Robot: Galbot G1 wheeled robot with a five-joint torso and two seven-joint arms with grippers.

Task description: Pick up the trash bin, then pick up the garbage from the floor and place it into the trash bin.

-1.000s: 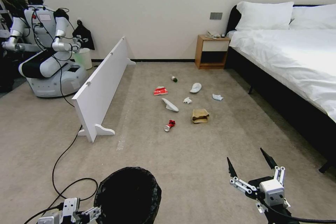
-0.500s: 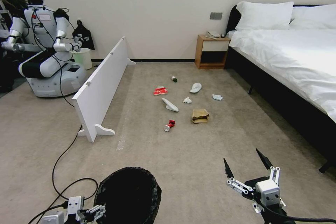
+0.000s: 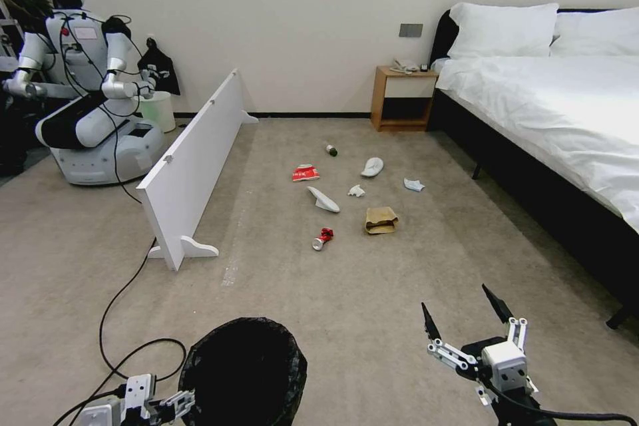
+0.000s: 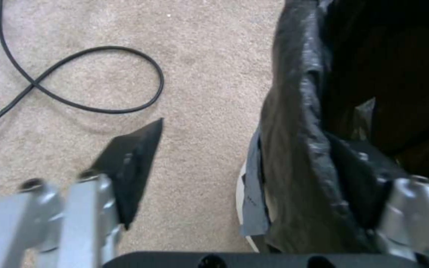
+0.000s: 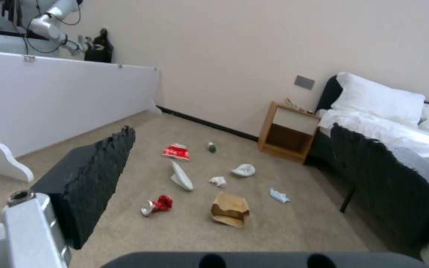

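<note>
Trash bin (image 3: pixel 243 373), round with a black liner folded over its rim, sits at 7 o'clock in our head view. Our left gripper (image 4: pixel 254 175) straddles its rim, fingers spread, gripping nothing. Our right gripper (image 3: pixel 462 319) hovers wide open at 5 o'clock. Garbage (image 3: pixel 381 219) at 12 o'clock: two slippers, two tissue wads, one bag, packet, can, bottle.

Trash bin (image 3: pixel 243 369): lower part cut off by head view's bottom edge.
Left pincer (image 3: pixel 174 405): one finger hidden inside bin's bag.
Bed (image 3: pixel 566 120): cut off at right edge.
Green-capped bottle (image 3: pixel 331 150): label too small to read.
</note>
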